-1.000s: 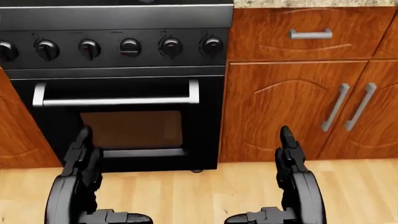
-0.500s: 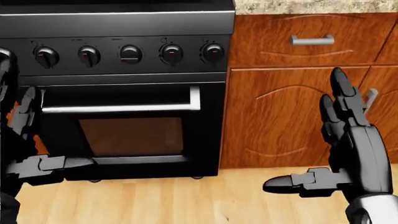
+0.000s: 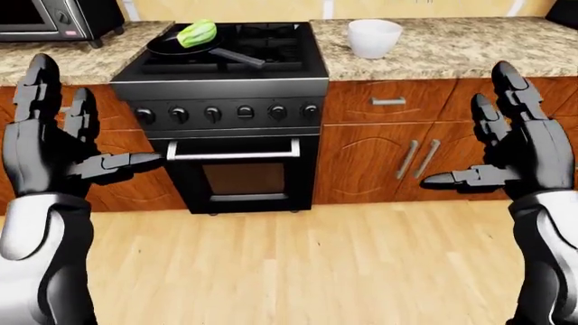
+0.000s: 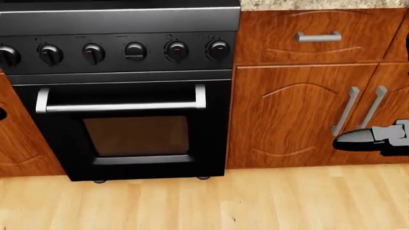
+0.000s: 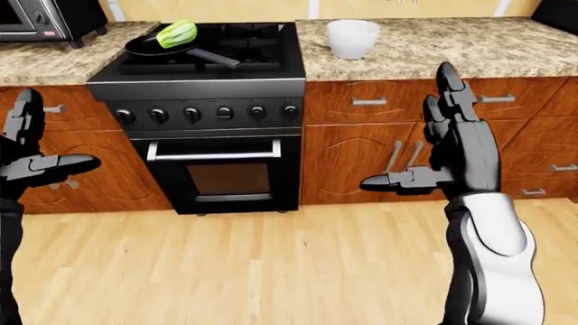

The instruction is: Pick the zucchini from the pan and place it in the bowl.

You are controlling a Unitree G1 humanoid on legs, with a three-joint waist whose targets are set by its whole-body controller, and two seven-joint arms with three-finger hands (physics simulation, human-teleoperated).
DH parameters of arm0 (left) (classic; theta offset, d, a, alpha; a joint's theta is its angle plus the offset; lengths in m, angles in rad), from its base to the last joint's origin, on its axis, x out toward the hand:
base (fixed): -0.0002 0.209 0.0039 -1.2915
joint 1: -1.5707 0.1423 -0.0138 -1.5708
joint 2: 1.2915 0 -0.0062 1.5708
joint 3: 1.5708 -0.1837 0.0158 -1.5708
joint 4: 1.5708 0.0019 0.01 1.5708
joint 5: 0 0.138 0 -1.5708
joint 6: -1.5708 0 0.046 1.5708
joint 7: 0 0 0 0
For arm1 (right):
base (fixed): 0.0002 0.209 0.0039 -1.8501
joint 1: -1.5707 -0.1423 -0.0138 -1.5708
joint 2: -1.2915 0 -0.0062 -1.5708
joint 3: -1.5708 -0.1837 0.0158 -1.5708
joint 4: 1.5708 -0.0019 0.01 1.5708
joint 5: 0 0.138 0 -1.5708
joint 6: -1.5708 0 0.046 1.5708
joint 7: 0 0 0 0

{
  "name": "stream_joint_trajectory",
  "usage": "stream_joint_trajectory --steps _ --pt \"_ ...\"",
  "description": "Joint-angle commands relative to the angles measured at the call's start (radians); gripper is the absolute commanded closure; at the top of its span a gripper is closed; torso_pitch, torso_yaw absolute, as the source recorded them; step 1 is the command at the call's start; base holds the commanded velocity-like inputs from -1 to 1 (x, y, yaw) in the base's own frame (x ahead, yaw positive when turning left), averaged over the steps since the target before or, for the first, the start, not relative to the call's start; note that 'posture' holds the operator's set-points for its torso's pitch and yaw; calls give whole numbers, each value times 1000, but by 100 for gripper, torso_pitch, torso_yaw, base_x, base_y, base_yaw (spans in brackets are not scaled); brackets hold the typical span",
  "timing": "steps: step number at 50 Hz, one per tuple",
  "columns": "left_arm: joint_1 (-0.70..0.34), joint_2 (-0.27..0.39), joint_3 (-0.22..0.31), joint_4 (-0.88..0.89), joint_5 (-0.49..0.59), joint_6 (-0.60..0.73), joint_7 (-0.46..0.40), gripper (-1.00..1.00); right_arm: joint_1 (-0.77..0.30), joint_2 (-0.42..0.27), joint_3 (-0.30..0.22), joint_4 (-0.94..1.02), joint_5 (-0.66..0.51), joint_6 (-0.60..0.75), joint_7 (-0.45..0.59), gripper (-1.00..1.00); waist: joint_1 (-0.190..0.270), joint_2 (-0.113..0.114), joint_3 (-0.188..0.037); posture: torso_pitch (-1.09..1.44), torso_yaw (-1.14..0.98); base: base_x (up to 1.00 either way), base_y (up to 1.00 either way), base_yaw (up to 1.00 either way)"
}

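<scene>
Black hands are raised higher than before, left hand (image 3: 49, 145) and right hand (image 3: 524, 152), fingers spread apart; zucchini (image 3: 197, 32) is left in pan (image 3: 185, 46).

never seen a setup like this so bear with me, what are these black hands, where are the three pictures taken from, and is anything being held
The pictures are simulator renders from three cameras on a humanoid robot's head, looking the way it faces. The black hands are its own: the left hand and the right hand, raised and spread open. Neither holds anything.

The two eye views are a pair showing almost the same kitchen. The head view looks lower, at the black stove, the wooden cabinets and only a fingertip of the right hand.

On the stove top sits a dark pan with the green zucchini in it. To its right in the view, a white bowl stands on the speckled counter. A microwave is at top left.
</scene>
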Motion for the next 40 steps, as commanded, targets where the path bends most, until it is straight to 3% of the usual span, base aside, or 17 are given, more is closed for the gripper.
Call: stream_joint_trajectory --steps 1,13,23,24,33,34,35,36,37,39,40 --pt "-29 32 19 -31 -17 -25 7 -100 -27 -32 -14 -33 18 -7 -4 -100 0 2 -18 0 0 0 0 0" --pt "-56 105 55 -51 -55 -14 25 -100 -90 -119 -53 -42 41 32 11 -100 0 2 -12 0 0 0 0 0" --pt "-54 108 52 -40 -47 -26 25 -100 -98 -133 -29 -35 17 19 33 -100 -1 4 -14 0 0 0 0 0" --pt "-57 111 55 -42 -51 -20 27 -100 -103 -137 -30 -39 17 24 36 -100 -2 7 -33 0 0 0 6 0" --pt "-59 121 72 6 -66 -100 8 -100 -130 -158 -46 -33 21 -31 38 -100 -5 19 -19 0 0 0 7 0" --pt "-58 124 75 11 -70 -114 6 -100 -139 -165 -48 -37 27 -29 36 -100 -2 6 -2 0 0 0 5 0" --pt "-56 125 79 11 -77 -126 4 -100 -139 -173 -45 -38 24 -35 36 -100 -3 14 -21 0 0 0 6 0" --pt "-54 127 82 9 -84 -135 5 -100 -134 -178 -40 -37 12 -57 42 -100 -1 3 -3 0 0 0 5 0" --pt "-51 129 81 7 -81 -150 3 -100 -135 -177 -41 -39 14 -56 44 -100 -3 11 -21 0 0 0 5 0" --pt "-49 129 85 12 -89 -176 -1 -100 -126 -175 -39 -36 3 -87 58 -100 -4 8 -14 0 0 0 5 0" --pt "-49 129 84 25 -88 -191 -3 -100 -120 -175 -37 -38 -4 -101 66 -100 -2 2 4 0 0 0 5 0"
